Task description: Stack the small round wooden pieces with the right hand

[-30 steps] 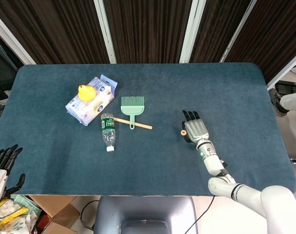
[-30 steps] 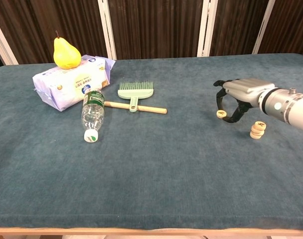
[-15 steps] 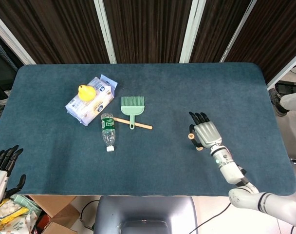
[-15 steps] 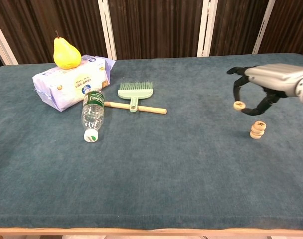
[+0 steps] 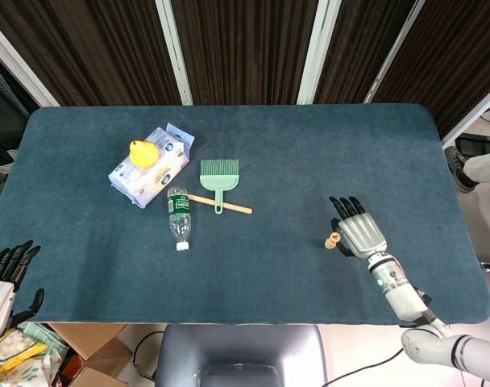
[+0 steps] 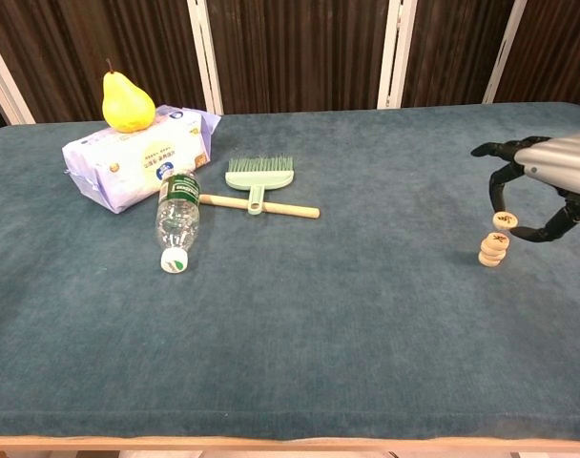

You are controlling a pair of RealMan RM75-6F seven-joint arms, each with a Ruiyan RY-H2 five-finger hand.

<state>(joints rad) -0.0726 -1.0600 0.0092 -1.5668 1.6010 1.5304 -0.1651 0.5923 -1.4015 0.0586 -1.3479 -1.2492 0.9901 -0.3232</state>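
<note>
1. Holding one small round wooden piece (image 6: 505,220) pinched in its fingertips, the right hand (image 6: 543,183) hangs at about 4 o'clock on the counter (image 5: 253,145), with the piece just above the stack (image 6: 493,250)
2. The stack stands on the counter directly under that piece; the chest view shows a few pieces already piled, slightly uneven, though I cannot tell the exact count
3. In the head view the held piece and much of the stack show beside the right hand (image 5: 363,234), at its 9 o'clock side
4. Judging from this, the earlier pieces are stacked and what remains is to lower the held piece onto the top and let go; I see no other loose pieces on the counter
5. The left hand (image 5: 2,278) is off the counter at 8 o'clock, fingers apart, holding nothing
</note>
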